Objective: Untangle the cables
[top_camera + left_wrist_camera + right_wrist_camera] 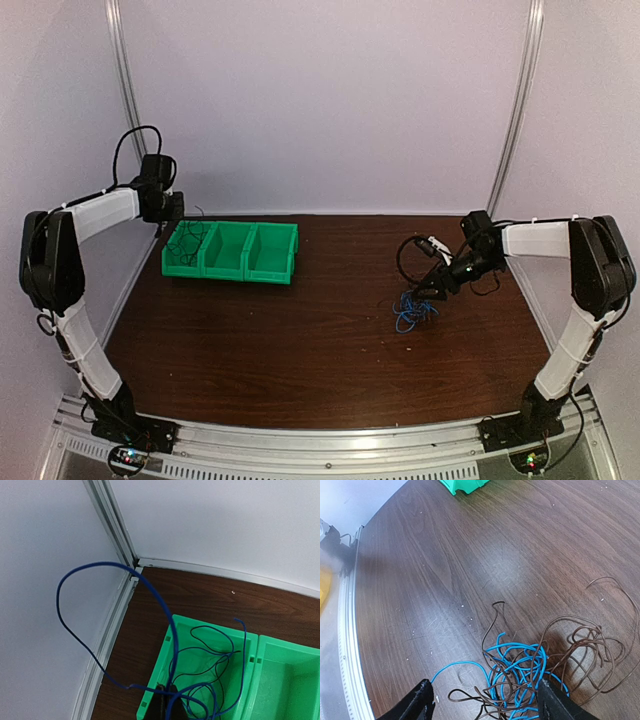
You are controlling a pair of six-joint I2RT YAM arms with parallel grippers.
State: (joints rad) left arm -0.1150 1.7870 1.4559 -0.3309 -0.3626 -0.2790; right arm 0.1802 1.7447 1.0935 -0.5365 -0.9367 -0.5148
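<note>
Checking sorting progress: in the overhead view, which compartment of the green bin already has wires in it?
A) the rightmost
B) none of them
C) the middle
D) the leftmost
D: thin blue and black wires lie looped in the leftmost compartment of the green bin; the other two look bare.

Table (300, 340): dark brown, wood-grain pattern with fine pale specks.
Bins (272, 270): plain bright green throughout.
Cables (517, 667) in the tangle on the table: light blue mixed with dark brown; the brown reads black in the top view.
Blue cable (100, 564) by the left bin: deep blue. Black cable (215, 627) inside that bin: black.
Arms (100, 215): white shells, black joints.
Right fingers (420, 700): black.
Walls (330, 100): plain pale lilac-white.
Rails (330, 440): silver-grey.
</note>
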